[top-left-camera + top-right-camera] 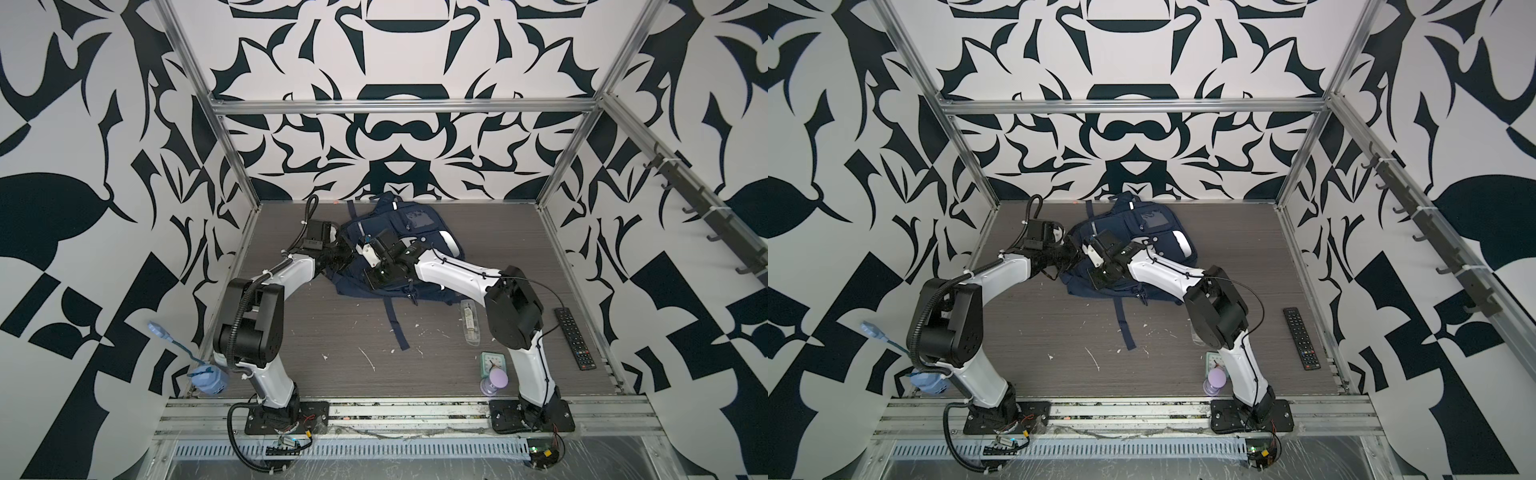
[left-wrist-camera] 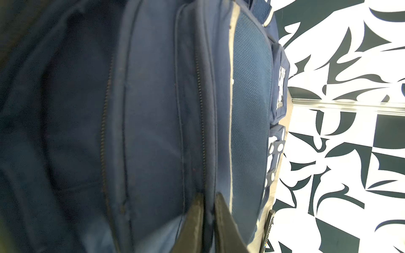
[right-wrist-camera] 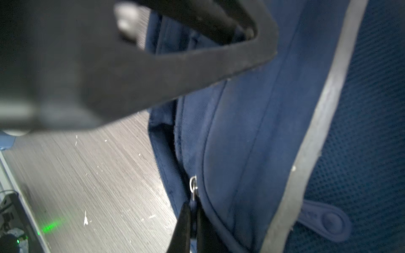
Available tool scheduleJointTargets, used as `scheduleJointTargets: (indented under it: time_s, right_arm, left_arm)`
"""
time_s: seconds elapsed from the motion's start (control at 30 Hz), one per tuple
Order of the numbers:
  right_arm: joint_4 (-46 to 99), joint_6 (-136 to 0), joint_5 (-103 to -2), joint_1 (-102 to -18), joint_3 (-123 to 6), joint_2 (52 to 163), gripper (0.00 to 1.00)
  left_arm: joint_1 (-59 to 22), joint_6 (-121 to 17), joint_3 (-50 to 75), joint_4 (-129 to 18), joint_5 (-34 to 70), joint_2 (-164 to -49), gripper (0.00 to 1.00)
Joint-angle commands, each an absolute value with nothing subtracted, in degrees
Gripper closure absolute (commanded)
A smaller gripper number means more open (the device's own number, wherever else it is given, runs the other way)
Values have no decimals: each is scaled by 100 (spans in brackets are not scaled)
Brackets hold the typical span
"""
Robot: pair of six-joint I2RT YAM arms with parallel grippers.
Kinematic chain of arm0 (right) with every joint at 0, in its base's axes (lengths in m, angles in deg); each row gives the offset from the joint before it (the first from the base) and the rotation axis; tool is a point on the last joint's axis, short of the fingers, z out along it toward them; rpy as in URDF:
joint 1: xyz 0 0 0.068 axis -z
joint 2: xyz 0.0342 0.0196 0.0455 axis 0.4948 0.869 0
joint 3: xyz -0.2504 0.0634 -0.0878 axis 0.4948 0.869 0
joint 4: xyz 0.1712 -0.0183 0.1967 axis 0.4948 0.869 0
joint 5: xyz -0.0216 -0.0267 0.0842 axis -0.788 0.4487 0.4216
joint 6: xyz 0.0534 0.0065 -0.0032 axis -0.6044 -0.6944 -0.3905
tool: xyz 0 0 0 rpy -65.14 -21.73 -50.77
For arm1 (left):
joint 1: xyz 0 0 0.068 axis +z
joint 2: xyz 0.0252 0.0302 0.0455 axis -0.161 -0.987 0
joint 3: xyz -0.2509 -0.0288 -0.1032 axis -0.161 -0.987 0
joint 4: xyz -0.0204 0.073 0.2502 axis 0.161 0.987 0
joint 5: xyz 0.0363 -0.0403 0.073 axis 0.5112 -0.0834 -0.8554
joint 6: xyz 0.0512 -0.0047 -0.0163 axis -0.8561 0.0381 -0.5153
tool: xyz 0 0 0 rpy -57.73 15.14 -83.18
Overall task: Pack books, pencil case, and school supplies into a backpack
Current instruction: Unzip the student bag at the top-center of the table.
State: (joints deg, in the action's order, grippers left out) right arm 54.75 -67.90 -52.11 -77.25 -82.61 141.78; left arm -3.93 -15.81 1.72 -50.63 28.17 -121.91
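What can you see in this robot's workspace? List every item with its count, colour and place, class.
backpack: one, navy, lying at the table's far middle
zip pull: one, silver, on the backpack's edge
packet: one, clear, on the table beside the right arm
clock: one, mint green, near the right arm's base
hourglass-shaped thing: one, purple, beside the clock
remote: one, black, by the table's right edge
gadget: one, light blue, at the near left corner
table: one, grey wood-grain
left arm: one, white and black, jaws pinching backpack fabric
right arm: one, white and black, jaws shut on the zip pull
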Motion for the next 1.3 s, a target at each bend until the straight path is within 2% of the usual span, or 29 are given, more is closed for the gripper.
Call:
scheduleJointTargets:
  time_s: [0.0,0.1,0.27,0.37,0.83,1.27]
  right_arm:
    - [5010,-7228,-5414,-7825,-8904,14319,100]
    - [4828,-7405,-5539,-7817,-8738,14218,100]
    - [4594,-7448,-5534,-7730,-8182,13781,100]
    - [4585,-7416,-5423,-7712,-7969,13566,100]
    - [4569,-7284,-5278,-7648,-6472,12186,100]
    - [4532,-7361,-5367,-7280,-5025,11108,100]
  left_arm:
    - [-519,-1525,37,-5103,3245,-12040,87]
    - [-474,-1646,26,-4988,3165,-11990,81]
    - [-204,-1891,-29,-4735,2998,-11817,55]
    - [-16,-1971,-22,-4685,2915,-11750,48]
    - [119,-2255,617,-4366,2500,-11899,47]
    - [-310,-2743,1808,-3833,2806,-13222,47]
